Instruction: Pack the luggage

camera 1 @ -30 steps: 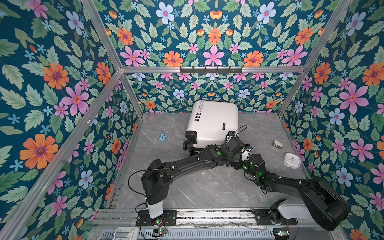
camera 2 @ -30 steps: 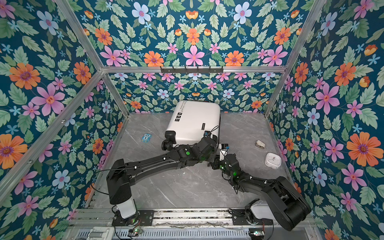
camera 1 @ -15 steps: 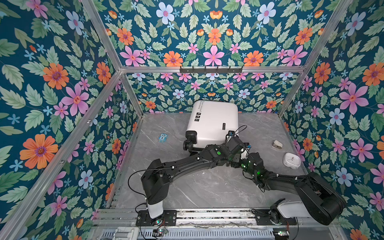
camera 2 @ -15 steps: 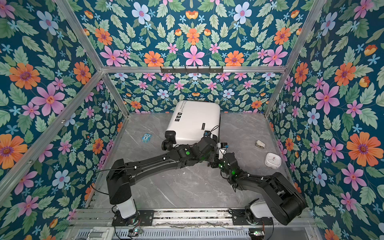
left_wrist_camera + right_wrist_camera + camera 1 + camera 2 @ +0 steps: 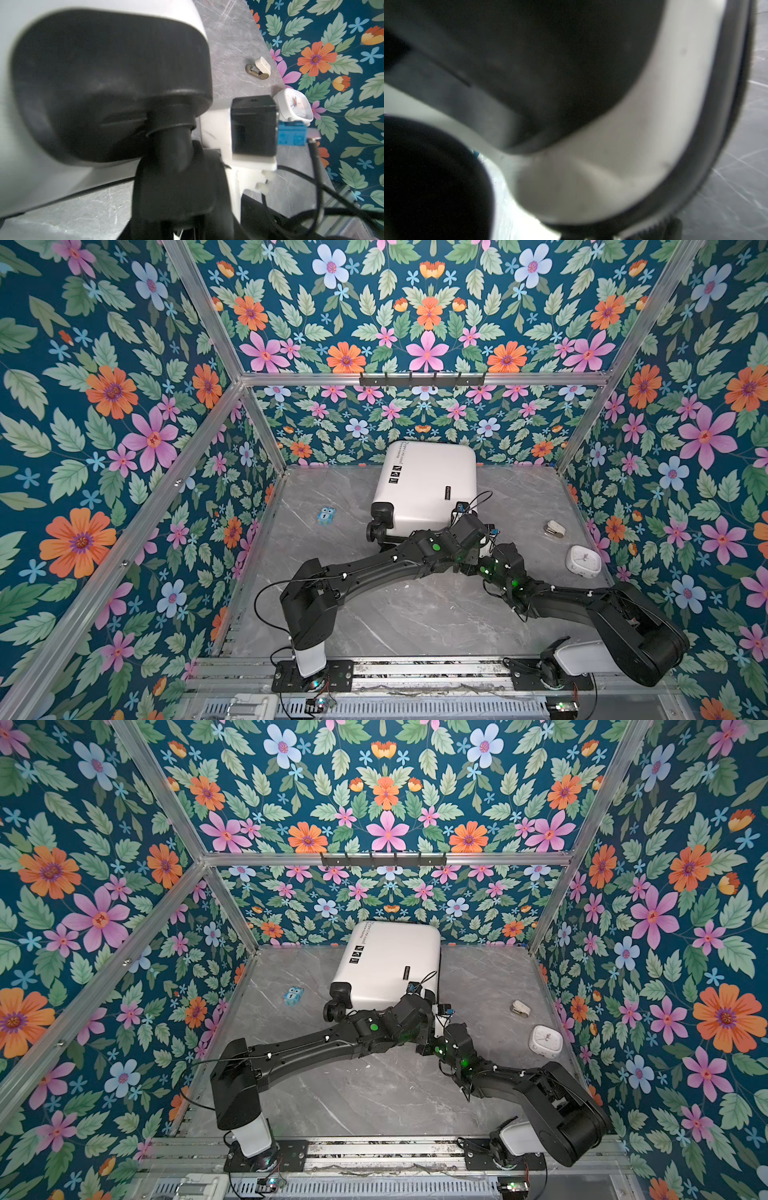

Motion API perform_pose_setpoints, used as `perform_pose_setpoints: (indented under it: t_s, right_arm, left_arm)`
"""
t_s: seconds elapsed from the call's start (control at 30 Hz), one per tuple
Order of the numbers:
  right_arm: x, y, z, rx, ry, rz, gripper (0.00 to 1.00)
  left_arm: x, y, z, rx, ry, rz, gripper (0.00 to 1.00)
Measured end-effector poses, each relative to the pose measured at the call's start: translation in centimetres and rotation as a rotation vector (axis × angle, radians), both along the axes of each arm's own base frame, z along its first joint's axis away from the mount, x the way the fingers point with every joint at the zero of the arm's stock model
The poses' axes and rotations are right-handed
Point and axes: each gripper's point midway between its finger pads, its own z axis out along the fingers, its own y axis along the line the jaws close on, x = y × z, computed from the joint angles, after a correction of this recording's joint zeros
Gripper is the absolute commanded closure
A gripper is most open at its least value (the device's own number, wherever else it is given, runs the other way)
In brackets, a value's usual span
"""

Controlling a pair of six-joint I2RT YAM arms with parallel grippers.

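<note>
The luggage (image 5: 428, 485) (image 5: 390, 965), a white hard-shell case, lies closed and flat at the back of the table in both top views. Both arms meet at its near right corner. My left gripper (image 5: 471, 545) (image 5: 176, 224) is shut on the black wheel (image 5: 172, 187) below the wheel housing (image 5: 108, 83). Right beside it is my right gripper (image 5: 488, 549), shut, its fingers hidden. The right wrist view is blurred and shows the white shell (image 5: 612, 166) and the dark zipper band (image 5: 716, 145) very close. What the right jaws hold cannot be made out.
A small blue owl figure (image 5: 326, 515) lies left of the luggage. On the right lie a white and tan stapler (image 5: 556, 528) and a white square clock (image 5: 583, 560). A black hook rail (image 5: 422, 379) runs along the back wall.
My right arm has pushed in closer to the luggage's corner, and its gripper has closed. The left arm and the luggage have stayed put.
</note>
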Motion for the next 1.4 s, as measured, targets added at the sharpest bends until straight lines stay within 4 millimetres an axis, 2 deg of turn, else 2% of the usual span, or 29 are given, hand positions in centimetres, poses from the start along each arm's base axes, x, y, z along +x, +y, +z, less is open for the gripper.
perform_pose_setpoints:
  t_s: [0.23,0.43,0.53,0.83,1.03,1.4]
  right_arm:
    - [-0.9,-0.5,0.3,-0.013,0.02,-0.002,1.0]
    - [-1.7,-2.4,0.2,-0.041,0.019,-0.063,1.0]
    - [-1.8,-3.2,0.2,-0.058,0.016,-0.101,1.0]
    - [-1.9,-4.3,0.4,-0.056,0.024,-0.106,1.0]
    - [-1.1,-6.1,1.1,-0.06,0.022,-0.138,1.0]
    - [0.5,-6.0,1.9,-0.156,0.03,-0.088,1.0]
  left_arm:
    - [-0.1,0.4,0.1,-0.016,-0.001,-0.003,1.0]
    - [-0.5,0.5,0.0,-0.025,0.005,-0.023,1.0]
    - [-0.6,0.6,0.0,-0.024,0.005,-0.033,1.0]
    - [-0.9,1.1,0.0,-0.037,-0.005,-0.04,1.0]
    - [-1.4,2.1,0.0,-0.025,0.0,-0.046,1.0]
    - [-2.3,3.6,0.0,-0.013,0.006,-0.063,1.0]
